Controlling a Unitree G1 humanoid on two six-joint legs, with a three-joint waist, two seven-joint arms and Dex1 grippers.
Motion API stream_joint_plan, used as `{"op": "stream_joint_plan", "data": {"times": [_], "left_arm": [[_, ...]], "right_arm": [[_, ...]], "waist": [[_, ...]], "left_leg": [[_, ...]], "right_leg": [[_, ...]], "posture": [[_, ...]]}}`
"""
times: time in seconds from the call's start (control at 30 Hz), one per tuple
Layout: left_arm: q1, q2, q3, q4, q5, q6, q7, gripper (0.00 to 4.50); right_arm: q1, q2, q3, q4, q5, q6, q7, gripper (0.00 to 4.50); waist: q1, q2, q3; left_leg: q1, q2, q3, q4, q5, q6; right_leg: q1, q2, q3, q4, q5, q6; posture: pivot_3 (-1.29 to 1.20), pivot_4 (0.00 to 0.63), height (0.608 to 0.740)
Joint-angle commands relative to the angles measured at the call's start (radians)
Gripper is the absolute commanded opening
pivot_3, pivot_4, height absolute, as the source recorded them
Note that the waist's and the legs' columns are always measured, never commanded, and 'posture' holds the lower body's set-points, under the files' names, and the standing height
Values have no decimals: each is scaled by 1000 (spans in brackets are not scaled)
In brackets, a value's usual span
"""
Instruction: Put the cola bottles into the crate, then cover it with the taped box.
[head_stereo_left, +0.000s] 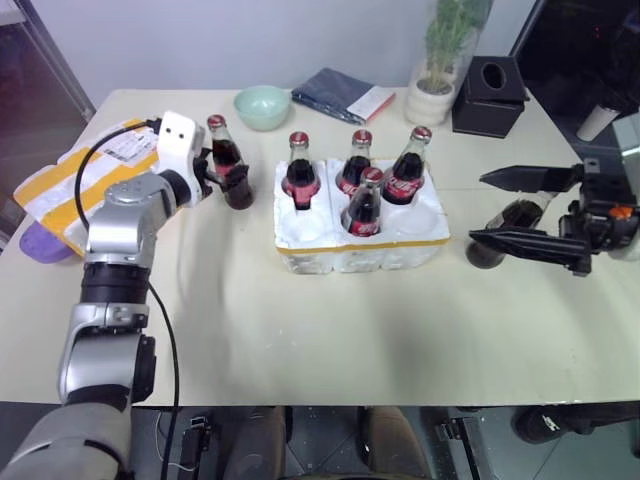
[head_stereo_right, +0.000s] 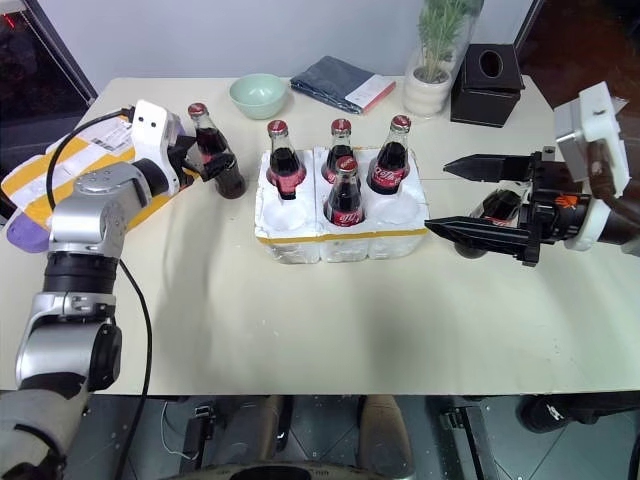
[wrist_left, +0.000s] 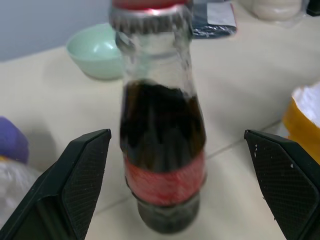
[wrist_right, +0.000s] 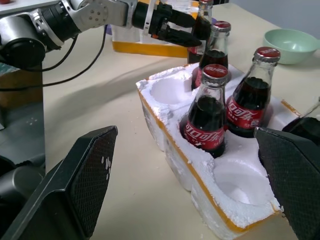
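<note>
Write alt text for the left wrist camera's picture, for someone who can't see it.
A small glass cola bottle with a red cap and red label stands on a pale table, between the two open black fingers of the left pincer, neither finger touching it. Behind it sits a mint-green bowl.

Cola bottles (head_stereo_left: 301, 172) are glossy glass with crimped metal caps. The crate (head_stereo_left: 360, 250) is rough, crumbly white foam with shiny yellow tape. Desk (head_stereo_left: 330, 330) looks smooth and matt. Left hand (wrist_left: 180, 200) fingers (wrist_left: 75, 190) are matt black textured plastic.
</note>
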Motion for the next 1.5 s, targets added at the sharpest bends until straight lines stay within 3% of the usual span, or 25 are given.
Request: {"op": "stream_joint_plan", "data": {"times": [0.03,0.4,0.5,0.57,0.63,0.83,1.03,1.17,1.3,1.5], "left_arm": [[-36,-9,-6,48,24,-50,-7,4469],[-157,-59,-14,373,87,-167,-3,4469],[-175,-55,-6,389,83,-182,-31,3590],[-176,-42,-10,385,87,-193,-50,2723],[-172,-21,-14,372,95,-193,-69,2748],[-138,60,27,233,34,-100,-171,2748],[-19,253,98,-204,-298,297,-548,2748],[33,349,93,-370,-445,416,-711,2748],[-3,291,38,-410,-437,411,-657,2748],[-44,132,-97,-332,-280,234,-554,2748]], "right_arm": [[8,-1,-68,-30,25,9,-18,4500],[18,7,-101,-42,33,13,-53,4500],[33,12,-111,-52,36,14,-60,4500],[46,14,-119,-59,36,13,-60,4500],[60,15,-126,-64,36,12,-59,4500],[77,20,-129,-65,36,10,-63,4500],[95,20,-130,-66,30,9,-58,4500],[93,17,-123,-57,23,5,-56,4500],[90,19,-117,-54,20,3,-61,4500],[92,26,-120,-67,27,8,-80,4500]], "waist": [[0,0,0],[-1,0,0],[0,0,0],[0,0,0],[-1,-1,0],[-16,-1,1],[-24,-1,1],[-20,-1,1],[-9,-1,1],[-15,-1,1]], "left_leg": [[0,0,0,0,0,0],[0,0,0,0,0,0],[0,0,0,0,0,0],[0,0,0,0,0,0],[-1,0,0,0,0,0],[-1,0,0,-1,0,0],[-4,0,0,-1,0,0],[-4,0,0,-1,0,0],[-2,0,-1,1,0,0],[-1,0,-1,2,0,0]], "right_leg": [[0,0,0,0,0,0],[0,0,0,0,1,1],[0,0,0,0,1,1],[0,0,0,0,1,1],[-1,0,0,0,1,1],[-2,0,0,0,1,1],[-5,0,0,1,1,1],[-5,0,0,1,1,1],[-1,0,-1,0,0,0],[0,0,0,0,1,1]], "posture": [[0,150,740],[0,150,740],[0,150,740],[0,150,740],[0,150,740],[0,150,740],[0,150,740],[0,150,740],[0,150,740],[0,150,740]]}}
